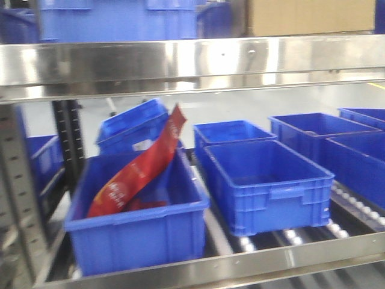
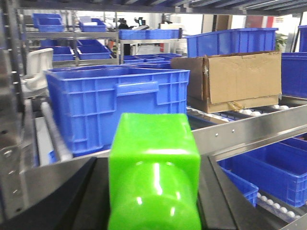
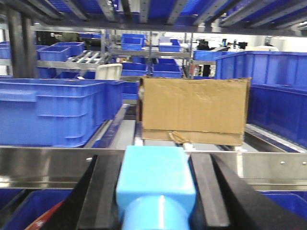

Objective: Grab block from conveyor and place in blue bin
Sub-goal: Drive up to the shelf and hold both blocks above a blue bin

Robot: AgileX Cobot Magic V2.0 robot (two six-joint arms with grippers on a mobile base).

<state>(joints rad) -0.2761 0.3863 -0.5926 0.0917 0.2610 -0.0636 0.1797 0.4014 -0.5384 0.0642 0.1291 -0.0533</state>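
In the left wrist view my left gripper (image 2: 153,165) is shut on a glossy green block (image 2: 153,177), held between its black fingers (image 2: 72,196). In the right wrist view my right gripper (image 3: 156,167) is shut on a light blue block (image 3: 156,182), held between its black fingers (image 3: 103,191). Both are held in front of a steel shelf rail. The front view shows blue bins on a roller shelf: a near-left bin (image 1: 138,241) holding a red package (image 1: 138,171), and an empty bin (image 1: 283,205) beside it. The conveyor rollers show under the bins. No gripper shows in the front view.
A steel rail (image 1: 192,60) crosses the front view above the bins. A cardboard box (image 2: 240,79) and a large blue bin (image 2: 120,105) stand on the upper shelf; the box also shows in the right wrist view (image 3: 194,110). More blue bins (image 2: 273,167) sit below.
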